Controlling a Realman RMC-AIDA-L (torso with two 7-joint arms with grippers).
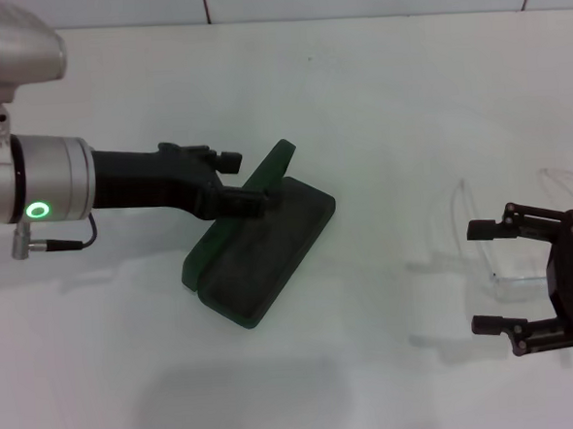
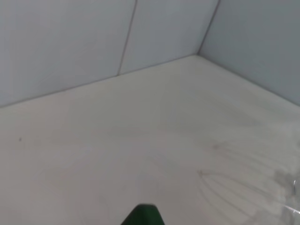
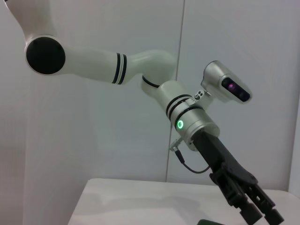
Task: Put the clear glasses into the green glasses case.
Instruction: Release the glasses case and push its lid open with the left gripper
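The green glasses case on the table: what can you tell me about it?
The green glasses case is a dark green oblong clamshell with rounded corners, hard-looking, lying open on the white table. Its dark lining faces up; the lid stands raised behind. The left gripper is at the lid's edge. The clear glasses lie apart, to its right.

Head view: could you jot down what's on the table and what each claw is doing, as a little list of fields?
Surface: white table
Green glasses case: lying open, lid raised, dark lining showing
Left claw: at the case's lid, by the hinge side; grip unclear
Clear glasses: on the table, apart from the case, on the robot's right
Right claw: open, fingers spread above the glasses
Glasses in case: not yet
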